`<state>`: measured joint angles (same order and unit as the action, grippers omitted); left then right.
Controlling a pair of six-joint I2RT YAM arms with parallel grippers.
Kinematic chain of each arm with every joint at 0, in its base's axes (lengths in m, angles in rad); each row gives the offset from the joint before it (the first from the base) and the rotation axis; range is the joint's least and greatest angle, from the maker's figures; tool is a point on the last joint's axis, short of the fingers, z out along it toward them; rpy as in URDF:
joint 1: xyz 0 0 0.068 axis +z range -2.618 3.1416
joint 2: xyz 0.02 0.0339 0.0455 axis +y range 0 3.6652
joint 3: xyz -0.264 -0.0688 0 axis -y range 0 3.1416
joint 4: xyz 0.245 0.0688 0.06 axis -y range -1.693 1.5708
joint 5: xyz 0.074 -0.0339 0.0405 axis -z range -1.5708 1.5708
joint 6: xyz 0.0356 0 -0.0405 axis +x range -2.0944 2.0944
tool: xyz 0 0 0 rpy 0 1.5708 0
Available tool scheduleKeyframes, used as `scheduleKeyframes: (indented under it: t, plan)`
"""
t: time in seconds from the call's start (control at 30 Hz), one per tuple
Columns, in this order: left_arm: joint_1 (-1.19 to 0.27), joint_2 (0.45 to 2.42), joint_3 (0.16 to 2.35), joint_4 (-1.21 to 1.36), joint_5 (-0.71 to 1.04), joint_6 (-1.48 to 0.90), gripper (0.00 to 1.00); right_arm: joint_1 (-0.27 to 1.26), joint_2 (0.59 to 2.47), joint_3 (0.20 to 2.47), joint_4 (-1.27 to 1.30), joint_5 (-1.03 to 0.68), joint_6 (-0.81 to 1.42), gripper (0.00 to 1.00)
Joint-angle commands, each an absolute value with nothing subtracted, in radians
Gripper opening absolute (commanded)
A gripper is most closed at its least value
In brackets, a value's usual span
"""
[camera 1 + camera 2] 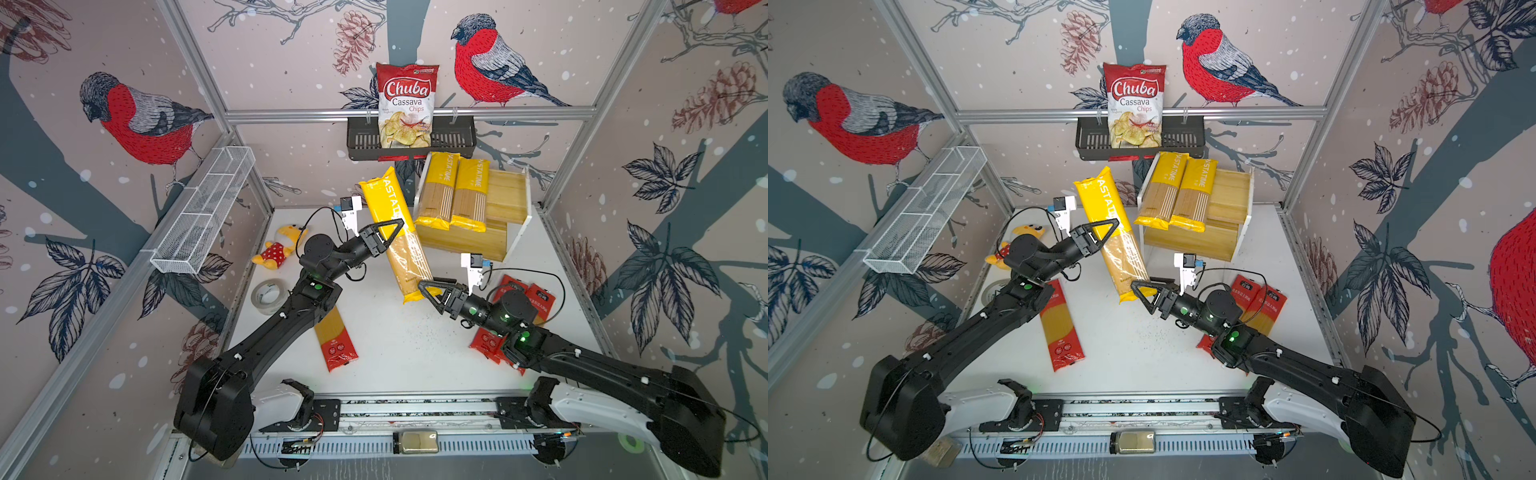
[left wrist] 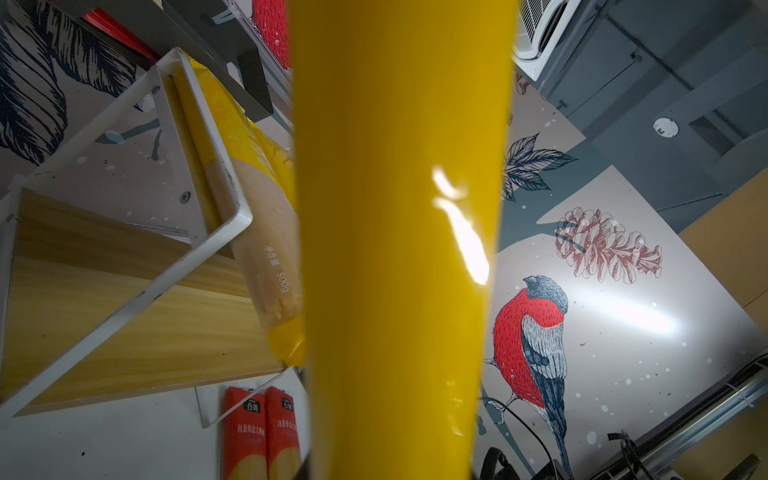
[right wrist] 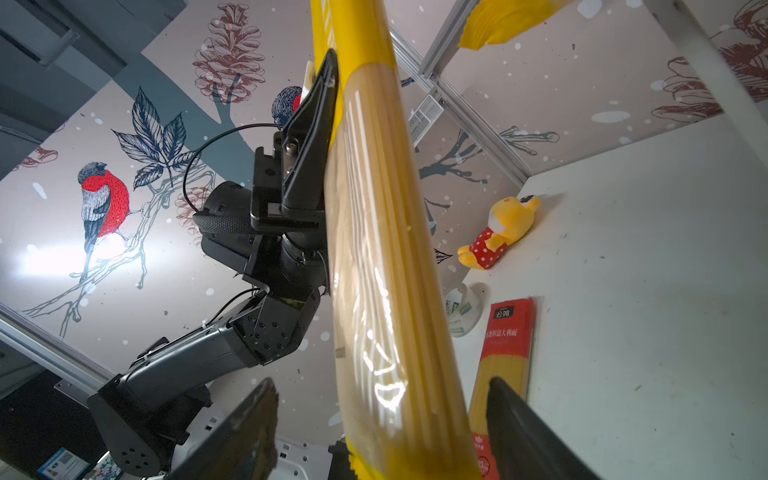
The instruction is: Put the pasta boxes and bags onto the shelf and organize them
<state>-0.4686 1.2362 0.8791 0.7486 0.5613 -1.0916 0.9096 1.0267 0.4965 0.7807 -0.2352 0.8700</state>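
My left gripper (image 1: 392, 232) is shut on a yellow PASTATIME packet (image 1: 399, 249), held tilted above the table; the packet fills the left wrist view (image 2: 399, 208) and hides the fingers. My right gripper (image 1: 428, 282) is open, its fingers either side of the packet's lower end (image 3: 390, 374) without touching. Two more yellow packets (image 1: 440, 191) (image 1: 471, 195) lie side by side on the wooden shelf (image 1: 511, 195). One red-ended packet (image 1: 336, 336) lies on the table under the left arm. Two more red-ended packets (image 1: 536, 295) lie under the right arm.
A Chuba chips bag (image 1: 405, 104) stands in the black wall basket (image 1: 453, 139). A white wire basket (image 1: 208, 208) hangs on the left wall. A yellow plush toy (image 1: 276, 249) and a tape roll (image 1: 270, 295) lie at the table's left.
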Motion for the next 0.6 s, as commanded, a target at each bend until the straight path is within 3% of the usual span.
scheduleKeyframes:
  t: [0.0, 0.23, 0.43, 0.57]
  plan:
    - [-0.483, 1.233, 0.882, 0.933, 0.540, -1.137, 0.08, 0.911, 1.045, 0.507, 0.864, -0.233, 0.894, 0.77]
    - [-0.523, 1.224, 0.865, 0.945, 0.518, -1.157, 0.09, 0.915, 1.052, 0.508, 0.935, -0.165, 0.900, 0.65]
    - [-0.537, 1.232, 0.883, 0.931, 0.519, -1.148, 0.18, 0.934, 1.057, 0.526, 0.944, -0.147, 0.888, 0.32]
    - [-0.537, 1.232, 0.894, 0.927, 0.523, -1.147, 0.30, 0.934, 1.037, 0.522, 0.948, -0.115, 0.884, 0.19]
